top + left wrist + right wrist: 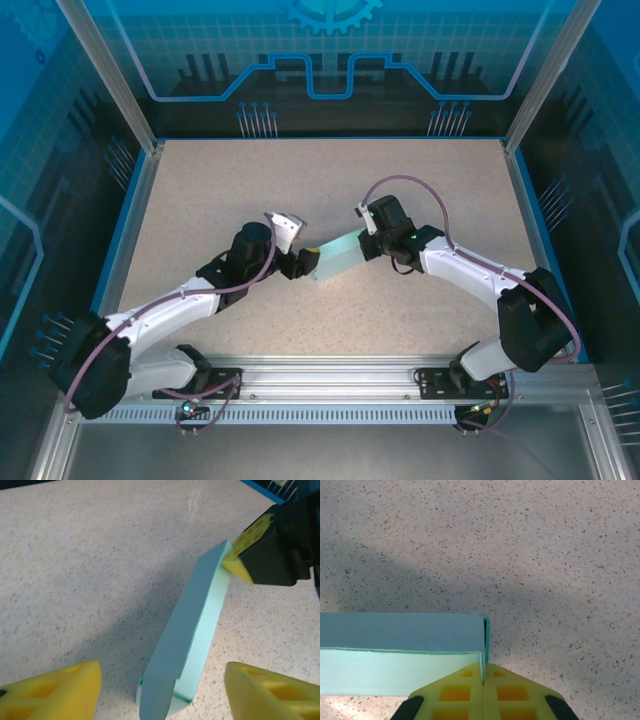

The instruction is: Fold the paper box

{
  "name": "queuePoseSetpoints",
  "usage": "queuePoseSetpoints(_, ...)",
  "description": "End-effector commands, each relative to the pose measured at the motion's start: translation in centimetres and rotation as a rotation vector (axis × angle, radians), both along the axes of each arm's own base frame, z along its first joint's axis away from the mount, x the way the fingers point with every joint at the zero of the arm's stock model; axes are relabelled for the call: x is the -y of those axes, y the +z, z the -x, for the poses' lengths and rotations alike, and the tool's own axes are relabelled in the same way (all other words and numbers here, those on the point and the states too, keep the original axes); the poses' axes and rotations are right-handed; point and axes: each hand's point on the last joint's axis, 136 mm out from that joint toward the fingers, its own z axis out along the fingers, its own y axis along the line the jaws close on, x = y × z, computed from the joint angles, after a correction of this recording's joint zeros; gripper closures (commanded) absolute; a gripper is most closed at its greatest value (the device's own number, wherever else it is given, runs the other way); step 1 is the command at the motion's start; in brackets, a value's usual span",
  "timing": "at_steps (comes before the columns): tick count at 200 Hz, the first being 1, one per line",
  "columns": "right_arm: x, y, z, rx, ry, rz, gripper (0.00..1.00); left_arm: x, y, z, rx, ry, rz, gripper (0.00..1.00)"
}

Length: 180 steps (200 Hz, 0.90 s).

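Note:
The paper box (pixel 342 260) is a pale light-blue, partly folded flat box, held up above mid-table between both arms. My right gripper (pixel 370 246) is shut on a thin flap at its far end; in the right wrist view the yellow fingers (pixel 465 692) pinch that flap at the gripper (pixel 483 680), and the box (pixel 400 645) stretches off to the left. My left gripper (pixel 162 695) stands open, its yellow fingers (pixel 55 692) on either side of the near end of the box (pixel 185 645) without touching it. That end shows a loose flap. The left gripper (pixel 306 263) sits at the box's left end.
The speckled beige table (pixel 330 190) is bounded by blue edges and aluminium frame posts (pixel 110 80). A metal rail (pixel 330 378) with both arm bases runs along the near edge. The right gripper's black body (pixel 280 550) looms at the upper right of the left wrist view.

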Motion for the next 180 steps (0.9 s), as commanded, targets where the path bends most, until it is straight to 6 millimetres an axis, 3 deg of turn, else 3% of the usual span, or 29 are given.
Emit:
queuePoseSetpoints(1,0.3,0.2,0.6,-0.019,-0.02,0.02,0.97,-1.7,-1.9,0.9,-0.147,0.08,-0.046,0.38)
queuePoseSetpoints(33,0.0,0.2,0.6,-0.021,-0.008,0.018,0.97,-1.3,-2.0,1.3,-0.15,0.029,-0.071,0.48)
queuePoseSetpoints(93,-0.1,0.4,0.5,-0.015,0.0,0.021,0.97,-0.1,-1.7,0.1,-0.138,-0.029,-0.134,0.65)
queuePoseSetpoints(180,-0.2,0.3,0.5,-0.014,0.006,0.021,0.97,0.6,-2.0,-0.8,-0.15,-0.056,-0.174,0.74)
